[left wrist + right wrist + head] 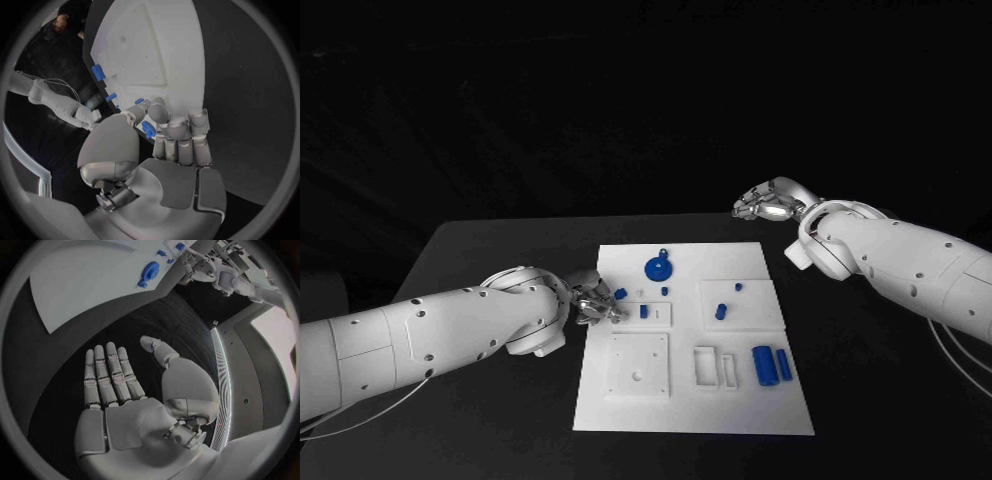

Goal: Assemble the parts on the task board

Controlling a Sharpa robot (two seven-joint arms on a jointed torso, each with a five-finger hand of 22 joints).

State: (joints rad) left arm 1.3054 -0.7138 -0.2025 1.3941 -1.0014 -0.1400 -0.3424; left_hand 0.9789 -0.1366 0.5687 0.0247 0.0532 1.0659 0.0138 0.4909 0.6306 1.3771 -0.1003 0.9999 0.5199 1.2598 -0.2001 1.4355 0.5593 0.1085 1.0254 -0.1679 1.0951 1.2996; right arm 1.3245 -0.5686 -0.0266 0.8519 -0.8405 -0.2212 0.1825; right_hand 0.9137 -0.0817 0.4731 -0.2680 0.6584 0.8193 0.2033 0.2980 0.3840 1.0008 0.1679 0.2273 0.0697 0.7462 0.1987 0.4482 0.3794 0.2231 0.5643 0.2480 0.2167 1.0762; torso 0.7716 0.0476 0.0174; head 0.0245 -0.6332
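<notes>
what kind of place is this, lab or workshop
Probably a robot test lab: a black table under dark surroundings, a white task board with small blue parts, and two white arms working over it.

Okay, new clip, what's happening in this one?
The robot is assembling blue parts on the white task board. Its left hand is at the board's left edge, fingers curled near a small blue part. The right hand is open, held off beyond the board's far right corner. The blue disc lies untouched.
</notes>
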